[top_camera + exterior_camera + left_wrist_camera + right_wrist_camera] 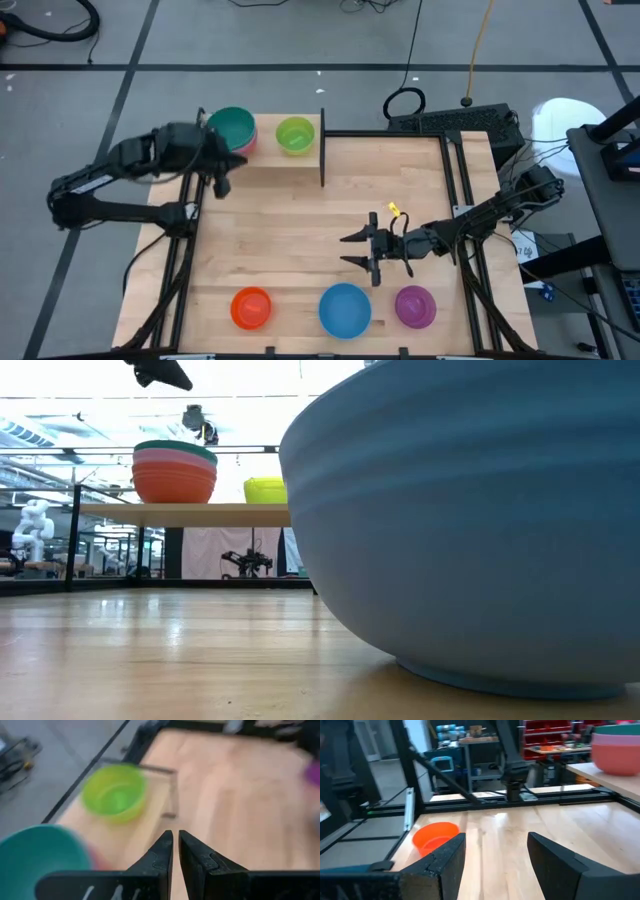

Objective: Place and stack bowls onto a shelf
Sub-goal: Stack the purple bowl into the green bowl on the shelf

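Note:
On the shelf (270, 158), at the table's far left, a stack stands with the teal bowl (234, 126) on top. The low view shows pink and red bowls (175, 478) under it. The green bowl (295, 134) sits beside the stack. The orange bowl (251, 308), blue bowl (345, 309) and purple bowl (415, 306) rest on the tabletop along its near edge. My left gripper (220, 180) is shut and empty, raised just off the shelf's near edge by the teal stack (40, 852). My right gripper (358, 252) is open and empty, above the table right of centre, beyond the blue bowl.
The shelf's black post (322, 148) stands at its right end. Black frame rails (462, 190) run along the table's sides. Bare wood lies between the shelf and the near row of bowls. The blue bowl (470, 520) fills most of the low view.

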